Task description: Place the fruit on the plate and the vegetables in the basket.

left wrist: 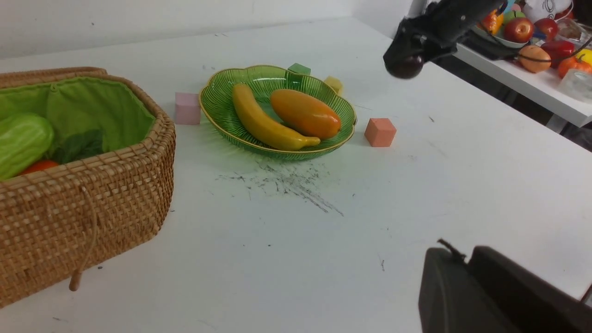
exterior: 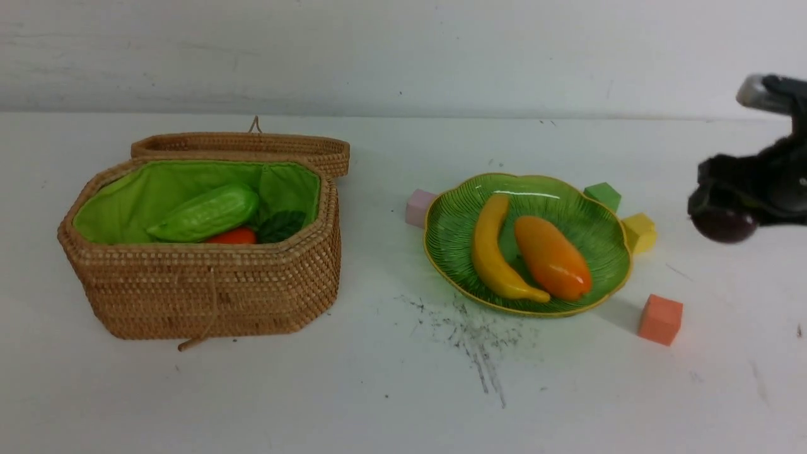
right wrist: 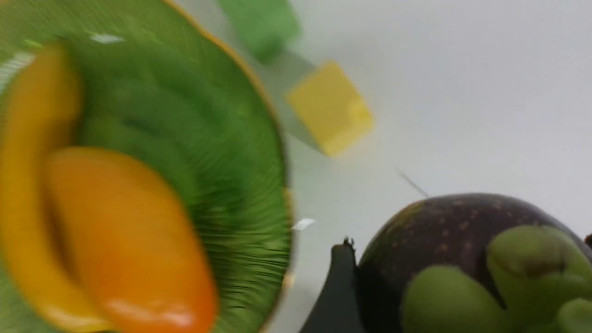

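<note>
Purple mangosteen (exterior: pixel 724 226) is clamped in my right hand (exterior: pixel 734 211), held above the bench (exterior: pixel 391 391) to the right of the plate (exterior: pixel 454 214). I see the banana (exterior: pixel 495 258) and mango (exterior: pixel 553 257) lying side by side on the plate. In the basket (exterior: pixel 208 290) lie the gourd (exterior: pixel 205 214) and carrot (exterior: pixel 232 236). My left hand (left wrist: pixel 490 296) looks closed, holding nothing.
</note>
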`<action>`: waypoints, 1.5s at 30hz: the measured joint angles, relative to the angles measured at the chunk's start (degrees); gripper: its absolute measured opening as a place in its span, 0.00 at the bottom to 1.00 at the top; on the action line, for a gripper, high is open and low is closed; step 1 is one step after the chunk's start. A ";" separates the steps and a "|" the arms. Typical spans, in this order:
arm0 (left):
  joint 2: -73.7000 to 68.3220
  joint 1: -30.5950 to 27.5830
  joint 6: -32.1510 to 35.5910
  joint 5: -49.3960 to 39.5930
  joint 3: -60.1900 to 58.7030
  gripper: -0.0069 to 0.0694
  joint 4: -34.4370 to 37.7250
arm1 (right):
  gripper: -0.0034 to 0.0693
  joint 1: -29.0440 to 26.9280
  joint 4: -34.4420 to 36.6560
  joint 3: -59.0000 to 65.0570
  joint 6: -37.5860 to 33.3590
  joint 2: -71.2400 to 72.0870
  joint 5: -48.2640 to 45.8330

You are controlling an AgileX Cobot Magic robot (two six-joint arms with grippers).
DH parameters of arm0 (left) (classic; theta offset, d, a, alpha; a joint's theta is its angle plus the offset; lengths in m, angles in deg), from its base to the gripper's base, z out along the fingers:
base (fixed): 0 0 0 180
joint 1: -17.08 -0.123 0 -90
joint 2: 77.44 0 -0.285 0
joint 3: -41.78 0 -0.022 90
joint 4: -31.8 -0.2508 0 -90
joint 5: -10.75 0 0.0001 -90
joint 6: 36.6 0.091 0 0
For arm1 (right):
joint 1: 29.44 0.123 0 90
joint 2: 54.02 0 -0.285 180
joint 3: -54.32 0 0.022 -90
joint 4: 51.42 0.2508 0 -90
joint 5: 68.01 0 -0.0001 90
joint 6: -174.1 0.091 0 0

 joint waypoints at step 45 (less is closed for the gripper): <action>12.25 0.00 0.82 22.87 -21.07 0.07 -1.08 | 0.05 11.39 1.13 36.00 0.45 68.42 -17.73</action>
